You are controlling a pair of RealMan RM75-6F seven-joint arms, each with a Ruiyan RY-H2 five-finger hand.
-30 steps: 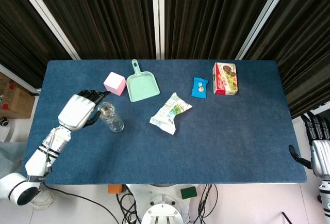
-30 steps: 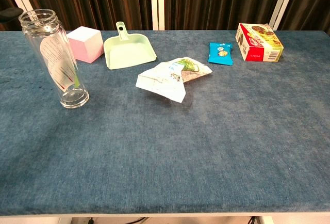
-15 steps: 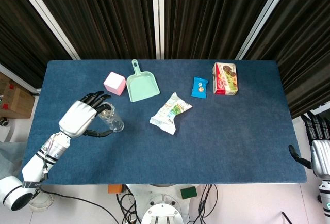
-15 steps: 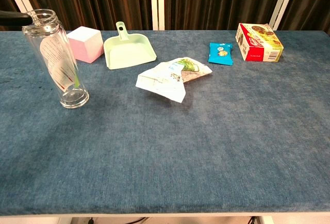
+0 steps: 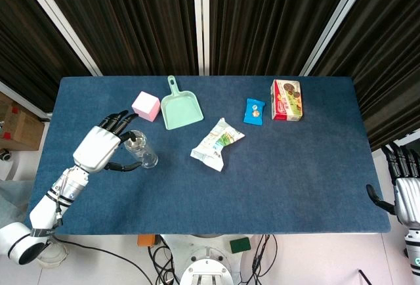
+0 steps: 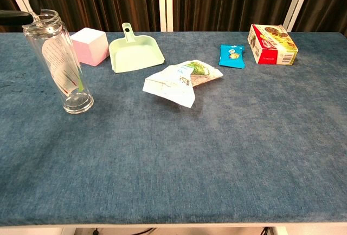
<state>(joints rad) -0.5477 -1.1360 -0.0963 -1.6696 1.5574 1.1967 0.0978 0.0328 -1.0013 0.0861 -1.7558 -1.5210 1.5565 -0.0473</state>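
The blue desk [image 5: 295, 180] carries all its things in its far and left parts; the wide stretch nearer the robot than the white snack bag [image 5: 216, 144] is bare cloth out to the near edge and the right edge.

The clear glass jar [image 6: 57, 61] stands upright and open-mouthed well to the left of the snack bag, close to the desk's left side; through its wall a printed label shows, and whether it holds anything else cannot be told. The left hand [image 5: 102, 146] sits just left of the jar with its fingers [image 5: 117, 119] spread, thumb curving below the jar near its base; in the chest view a dark fingertip meets the jar's rim, but a firm grip cannot be told.

Beyond the jar, a pink cube [image 5: 146, 106] lies just left of a mint-green dustpan [image 5: 178, 108], whose scoop is empty and whose handle points to the far edge. Right of the snack bag and further back lie a small blue packet [image 5: 253, 111] and a closed biscuit box [image 5: 287, 99], just beside each other.

The right hand [image 5: 407, 190] hangs off the desk's right near corner, fingers apart, holding nothing.
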